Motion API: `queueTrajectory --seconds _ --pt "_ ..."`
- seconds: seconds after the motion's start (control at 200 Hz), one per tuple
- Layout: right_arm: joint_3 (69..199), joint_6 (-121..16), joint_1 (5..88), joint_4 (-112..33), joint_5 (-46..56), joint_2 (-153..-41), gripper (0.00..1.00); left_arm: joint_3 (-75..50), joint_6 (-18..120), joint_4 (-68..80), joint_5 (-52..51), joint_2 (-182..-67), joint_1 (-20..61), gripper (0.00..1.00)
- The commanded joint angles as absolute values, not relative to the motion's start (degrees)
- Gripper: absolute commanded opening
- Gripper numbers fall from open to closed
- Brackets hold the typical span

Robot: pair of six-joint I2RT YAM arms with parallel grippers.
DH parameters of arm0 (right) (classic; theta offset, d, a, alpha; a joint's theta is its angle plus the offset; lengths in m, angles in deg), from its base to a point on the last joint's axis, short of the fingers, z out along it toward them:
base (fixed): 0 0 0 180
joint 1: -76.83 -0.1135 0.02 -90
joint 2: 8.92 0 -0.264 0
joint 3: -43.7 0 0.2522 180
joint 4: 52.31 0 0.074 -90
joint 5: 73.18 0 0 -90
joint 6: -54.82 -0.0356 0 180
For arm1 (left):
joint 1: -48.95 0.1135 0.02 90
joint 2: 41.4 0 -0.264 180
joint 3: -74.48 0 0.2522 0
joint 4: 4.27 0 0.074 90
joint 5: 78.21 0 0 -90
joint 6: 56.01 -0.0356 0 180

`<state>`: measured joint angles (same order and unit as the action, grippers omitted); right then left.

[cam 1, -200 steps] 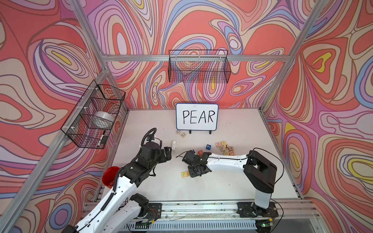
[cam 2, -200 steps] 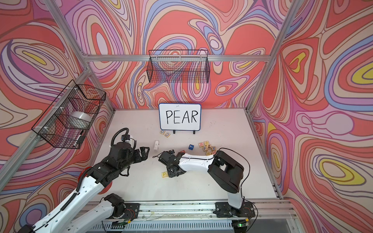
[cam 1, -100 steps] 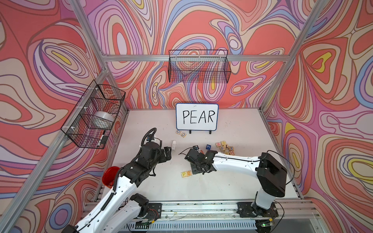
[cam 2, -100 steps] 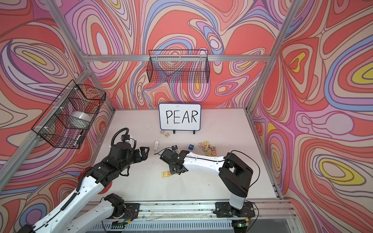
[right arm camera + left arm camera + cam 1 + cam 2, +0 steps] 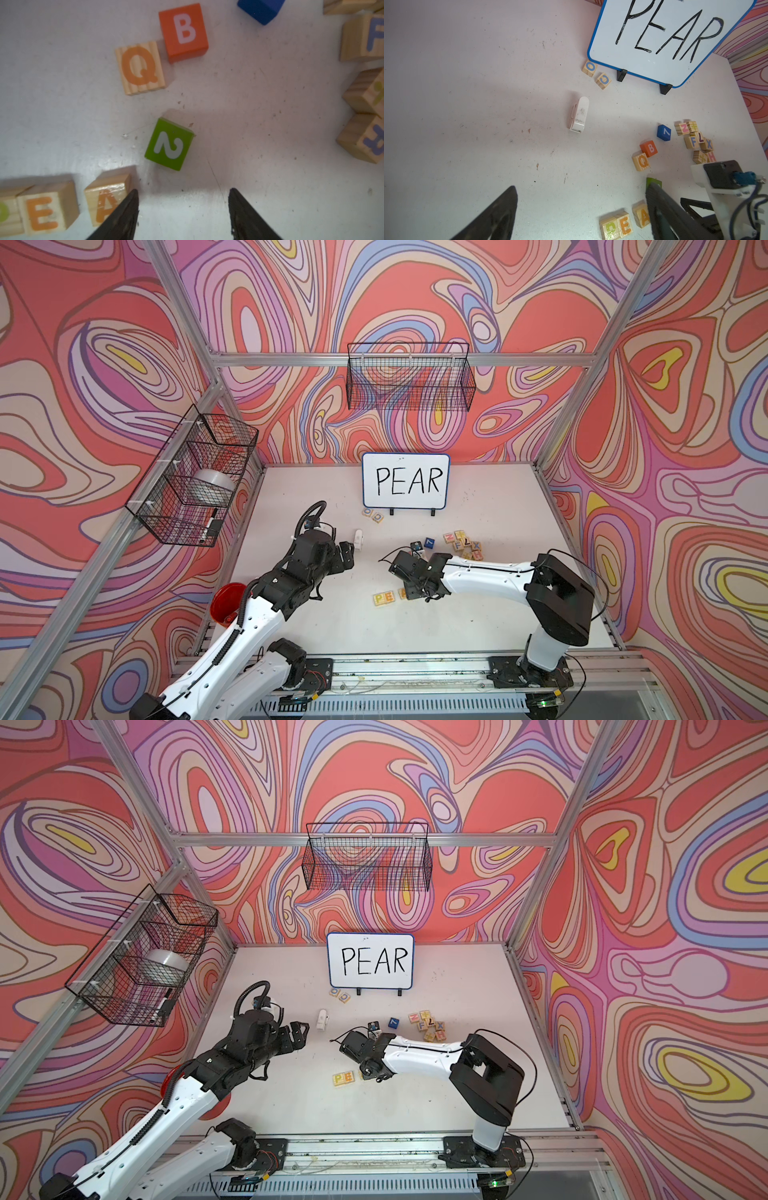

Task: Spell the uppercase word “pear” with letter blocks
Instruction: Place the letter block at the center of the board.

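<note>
Three pale-wood letter blocks stand in a row on the table: P [image 5: 378, 598], E [image 5: 390, 597] and A [image 5: 641, 216], with a small gap before the A. My right gripper [image 5: 184, 190] is open and empty; one of its fingers [image 5: 122, 214] is right beside the A [image 5: 105, 200], which it partly hides in both top views. My left gripper [image 5: 581, 187] hangs open and empty over bare table, left of the row [image 5: 348, 553]. I cannot make out an R block.
The PEAR whiteboard [image 5: 405, 486] stands at the back, with O and C blocks [image 5: 372, 514] before it. A small white object [image 5: 359, 538], green 2 [image 5: 169, 144], red B [image 5: 184, 31], Q [image 5: 140, 66], blue 7 [image 5: 429, 542] and a block pile [image 5: 463, 544] lie nearby.
My right gripper has opened and let go of the A block, which now rests beside the E. That gripper has drawn slightly right. The left arm has not moved.
</note>
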<state>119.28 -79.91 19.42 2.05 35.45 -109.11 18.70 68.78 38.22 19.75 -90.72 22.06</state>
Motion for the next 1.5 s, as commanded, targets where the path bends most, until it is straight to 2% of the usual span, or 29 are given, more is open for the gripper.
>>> queueTrajectory --seconds 0.0,0.18,0.636,1.062,1.302,1.493 --pt "118.2 -81.1 19.7 0.9 37.0 -107.8 0.72 17.2 69.5 39.1 20.1 -90.9 22.1 0.92" --pt "116.7 -79.1 20.4 -2.1 35.0 -109.1 0.75 17.6 70.1 38.6 20.1 -91.0 22.2 0.92" --pt "116.9 -77.9 20.3 -5.6 28.5 -112.2 0.73 18.7 70.5 37.9 19.8 -90.1 22.2 0.92" --pt "118.2 -76.1 19.9 -6.8 28.1 -112.0 0.73 19.0 70.5 37.5 19.8 -90.4 22.1 0.92" --pt "118.5 -76.9 19.8 -5.7 29.7 -111.5 0.73 19.5 70.5 37.1 19.9 -89.9 22.1 0.92" --pt "119.3 -80.3 19.9 -2.6 37.9 -106.8 0.73 19.2 70.0 36.6 19.8 -90.3 22.2 0.93"
